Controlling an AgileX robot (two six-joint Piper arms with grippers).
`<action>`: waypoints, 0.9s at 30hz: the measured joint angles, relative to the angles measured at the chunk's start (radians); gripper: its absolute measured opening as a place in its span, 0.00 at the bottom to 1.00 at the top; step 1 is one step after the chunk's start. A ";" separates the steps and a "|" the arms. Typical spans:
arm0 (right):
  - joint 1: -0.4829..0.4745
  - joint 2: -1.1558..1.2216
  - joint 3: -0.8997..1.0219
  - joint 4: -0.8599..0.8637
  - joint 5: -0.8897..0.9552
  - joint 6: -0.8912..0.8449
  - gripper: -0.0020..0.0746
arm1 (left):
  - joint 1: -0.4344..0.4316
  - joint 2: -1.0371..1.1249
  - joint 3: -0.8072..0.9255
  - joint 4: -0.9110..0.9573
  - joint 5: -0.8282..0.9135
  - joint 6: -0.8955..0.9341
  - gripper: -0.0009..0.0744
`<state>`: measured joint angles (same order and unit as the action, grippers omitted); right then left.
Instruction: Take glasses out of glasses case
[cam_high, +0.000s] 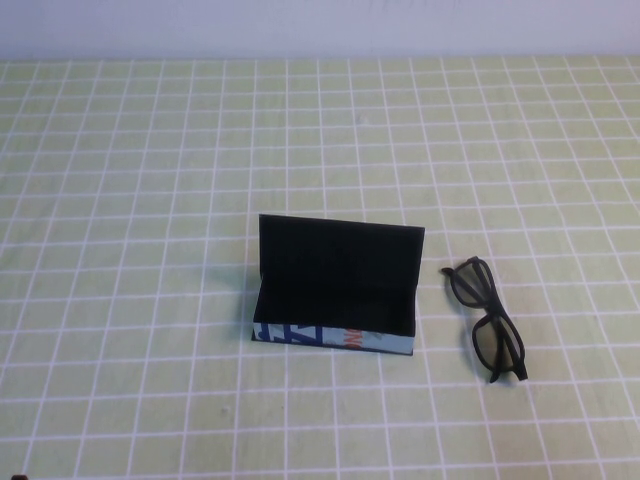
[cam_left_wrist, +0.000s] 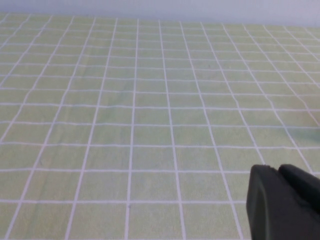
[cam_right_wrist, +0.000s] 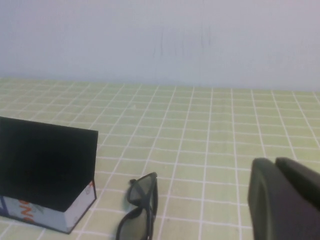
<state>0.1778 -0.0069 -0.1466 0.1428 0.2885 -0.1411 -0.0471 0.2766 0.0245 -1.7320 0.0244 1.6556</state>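
Note:
The glasses case (cam_high: 335, 300) stands open at the middle of the table, its lid upright at the back and its pale blue printed side facing me; its dark inside looks empty. The black glasses (cam_high: 487, 318) lie folded on the cloth just right of the case, apart from it. The right wrist view shows the case (cam_right_wrist: 45, 170) and the glasses (cam_right_wrist: 140, 207) ahead of my right gripper (cam_right_wrist: 275, 161), which is shut and empty, well back from them. My left gripper (cam_left_wrist: 278, 168) is shut and empty over bare cloth. Neither gripper shows in the high view.
A green tablecloth with a white grid (cam_high: 150, 200) covers the whole table. A pale wall (cam_right_wrist: 160, 40) rises behind the table's far edge.

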 joint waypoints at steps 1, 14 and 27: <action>-0.002 -0.003 0.017 0.000 -0.017 0.000 0.01 | 0.000 -0.001 0.000 0.000 0.000 0.000 0.01; -0.002 -0.003 0.163 0.045 -0.236 0.000 0.00 | 0.000 -0.001 0.001 -0.002 -0.002 0.000 0.01; -0.002 -0.005 0.174 -0.048 -0.011 0.157 0.00 | 0.000 -0.001 0.001 -0.002 0.000 0.000 0.01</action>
<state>0.1756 -0.0119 0.0274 0.0952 0.2778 0.0156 -0.0471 0.2759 0.0252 -1.7335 0.0245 1.6556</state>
